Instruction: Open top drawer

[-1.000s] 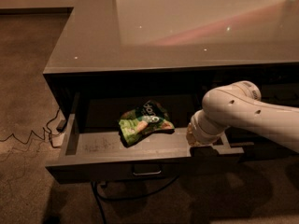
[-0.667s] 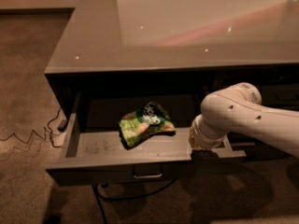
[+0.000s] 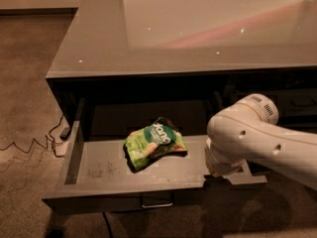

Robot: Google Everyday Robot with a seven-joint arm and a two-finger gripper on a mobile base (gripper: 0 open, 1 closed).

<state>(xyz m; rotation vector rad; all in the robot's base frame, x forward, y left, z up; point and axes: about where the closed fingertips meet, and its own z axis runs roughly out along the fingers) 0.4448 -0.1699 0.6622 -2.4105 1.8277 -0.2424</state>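
The top drawer is pulled out of the dark cabinet, showing its paler grey scuffed floor. Its flat front faces me, with a small metal pull handle at the centre. A green snack bag lies on the drawer floor near the middle. My white arm reaches in from the right. My gripper is at the drawer's right front corner, mostly hidden under the wrist.
A glossy grey countertop covers the cabinet above the drawer. Narrower dark drawers sit to the right behind my arm. A cable trails on the carpet at the left, and another hangs below the drawer front.
The drawer has slid further out toward me. My arm has moved with it, staying at the right front corner. The snack bag came along on the drawer floor.
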